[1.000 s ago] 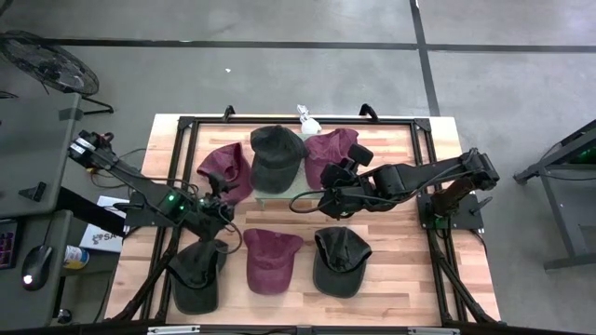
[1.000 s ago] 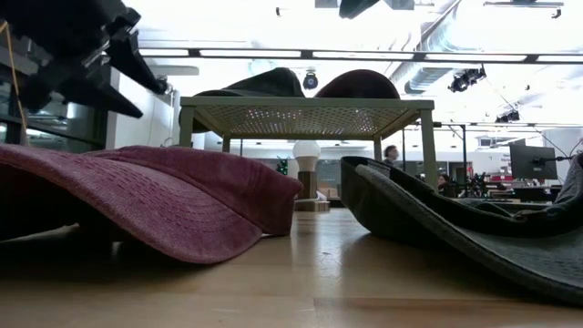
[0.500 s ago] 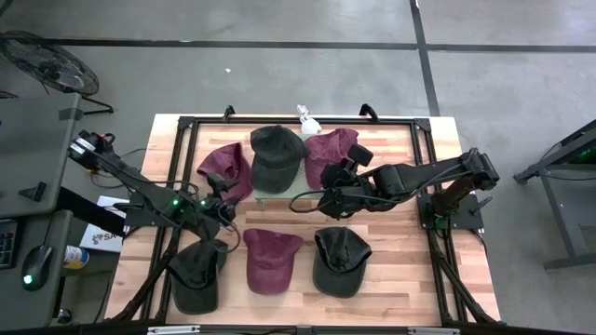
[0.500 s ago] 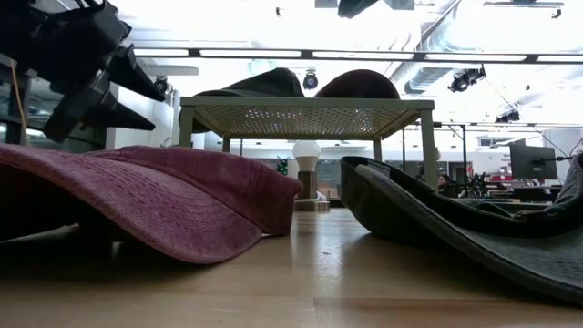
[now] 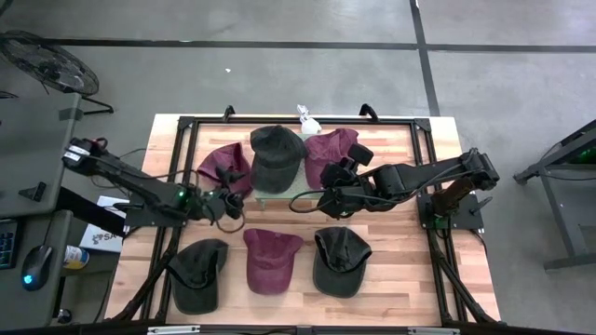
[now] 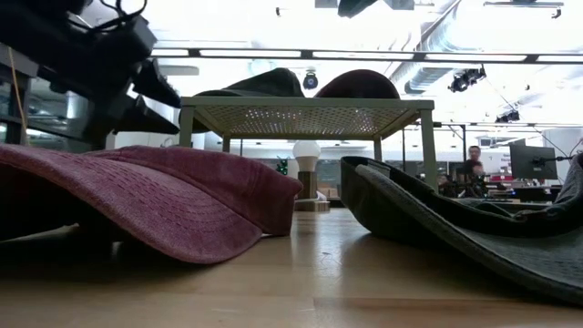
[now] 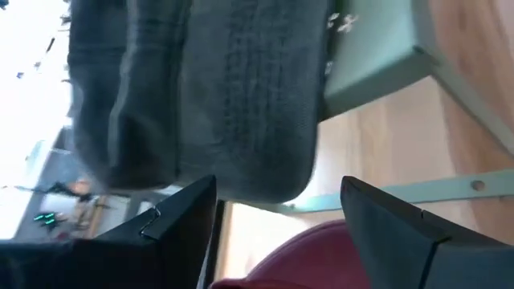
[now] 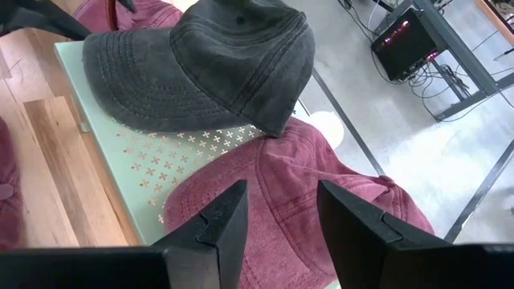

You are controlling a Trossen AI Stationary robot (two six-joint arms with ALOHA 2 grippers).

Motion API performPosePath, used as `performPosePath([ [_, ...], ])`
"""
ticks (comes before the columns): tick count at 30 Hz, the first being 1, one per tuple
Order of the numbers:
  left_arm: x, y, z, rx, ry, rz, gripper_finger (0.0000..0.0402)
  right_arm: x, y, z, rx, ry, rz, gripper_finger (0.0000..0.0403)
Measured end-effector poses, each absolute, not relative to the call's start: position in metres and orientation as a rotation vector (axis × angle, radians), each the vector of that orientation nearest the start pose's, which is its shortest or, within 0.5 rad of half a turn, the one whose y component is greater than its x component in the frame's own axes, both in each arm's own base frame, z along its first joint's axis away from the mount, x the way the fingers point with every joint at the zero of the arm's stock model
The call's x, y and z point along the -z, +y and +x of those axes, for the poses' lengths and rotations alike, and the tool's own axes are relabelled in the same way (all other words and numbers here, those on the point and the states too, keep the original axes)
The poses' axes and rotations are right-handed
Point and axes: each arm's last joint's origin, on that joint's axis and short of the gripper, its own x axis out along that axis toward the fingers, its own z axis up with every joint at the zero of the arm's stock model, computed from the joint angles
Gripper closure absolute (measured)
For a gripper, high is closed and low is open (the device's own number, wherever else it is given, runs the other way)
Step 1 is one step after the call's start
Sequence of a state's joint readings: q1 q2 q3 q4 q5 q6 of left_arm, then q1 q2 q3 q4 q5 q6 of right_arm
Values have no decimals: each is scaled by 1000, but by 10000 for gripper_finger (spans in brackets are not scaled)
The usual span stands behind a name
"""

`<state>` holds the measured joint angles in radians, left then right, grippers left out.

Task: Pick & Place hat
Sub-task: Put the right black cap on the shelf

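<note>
Two hats sit on a pale green perforated stand (image 8: 152,164) at the table's far middle: a dark grey hat (image 5: 277,156) and a maroon hat (image 5: 331,151). Another maroon hat (image 5: 222,167) lies on the table left of the stand. My left gripper (image 5: 237,199) is open beside the stand's near left corner. In the left wrist view its fingers (image 7: 181,225) frame the dark grey hat's brim (image 7: 241,120) without touching it. My right gripper (image 8: 281,197) hangs open above the stand's maroon hat (image 8: 321,185), clear of it.
Three more hats lie along the table's near side: a dark one (image 5: 197,273) at the left, a maroon one (image 5: 270,259) in the middle, a dark one (image 5: 340,261) at the right. A black frame (image 5: 279,121) rims the wooden table. A person stands far off in the room.
My left gripper has moved a short way toward the table's right and far side, up to the stand, sinking a little and rolling as it went. It has stayed open. My right arm has kept still, and no hat has moved.
</note>
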<state>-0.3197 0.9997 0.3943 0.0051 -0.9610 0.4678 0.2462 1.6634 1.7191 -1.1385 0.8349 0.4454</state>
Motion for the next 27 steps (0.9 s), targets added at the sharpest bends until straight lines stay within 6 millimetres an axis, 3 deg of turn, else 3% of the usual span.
performPosePath([
  [8,-188,-18,185,-500,657,747,140,-363,59,322,711,793,-170,261],
  [16,-192,-16,189,-507,618,739,147,-363,59,322,711,793,-171,261],
  [27,-192,-16,189,-501,612,738,250,-363,59,322,711,794,-171,260],
])
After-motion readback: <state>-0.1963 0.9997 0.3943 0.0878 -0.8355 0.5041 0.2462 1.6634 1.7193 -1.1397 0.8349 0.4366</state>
